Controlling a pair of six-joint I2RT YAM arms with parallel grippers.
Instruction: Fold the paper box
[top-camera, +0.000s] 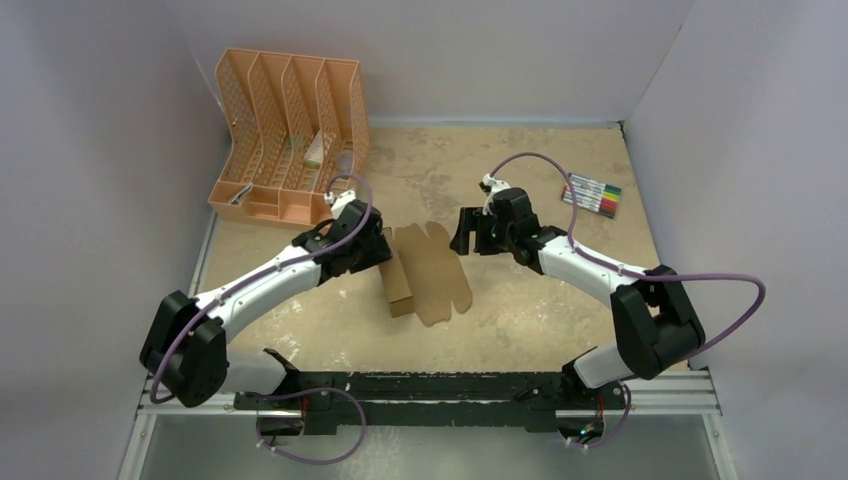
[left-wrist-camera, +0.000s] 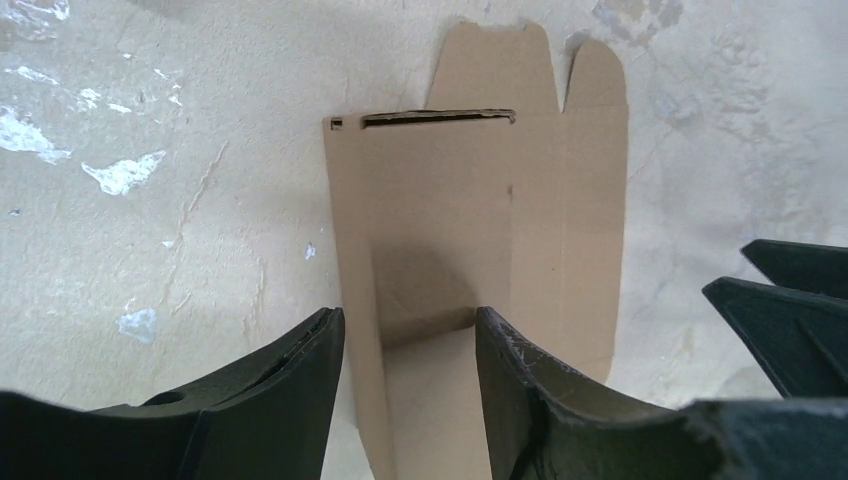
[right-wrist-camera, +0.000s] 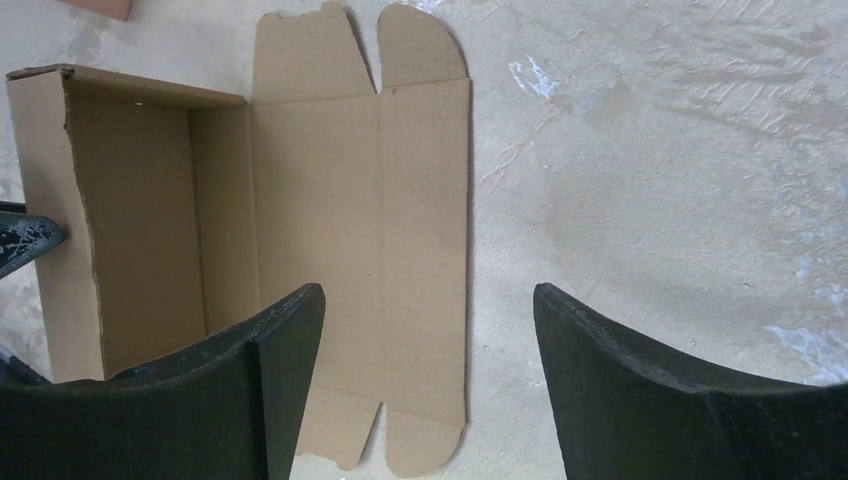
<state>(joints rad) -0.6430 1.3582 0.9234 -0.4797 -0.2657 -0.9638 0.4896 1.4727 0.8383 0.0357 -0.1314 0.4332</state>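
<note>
At the far left of the worktop (top-camera: 530, 300) stood a peach-orange slotted organizer (top-camera: 285, 140), up against the back corner. Just in front of it the left tool (left-wrist-camera: 410, 400) reached down over the left part of the paper box (top-camera: 432, 270). Its fingers (left-wrist-camera: 290, 400) were both on the outer side of a panel that had been folded up off the sheet, but I could not tell whether they were pressing on it or only close to it. The box lay in the middle of the worktop, its left side raised into a shallow trough and its right panels flat, with rounded flaps at both ends. The right tool (right-wrist-camera: 430, 390) hung over the flat right edge, fingers wide apart and gripping nothing. A pack of markers (top-camera: 592, 196) lay at the far right.
</note>
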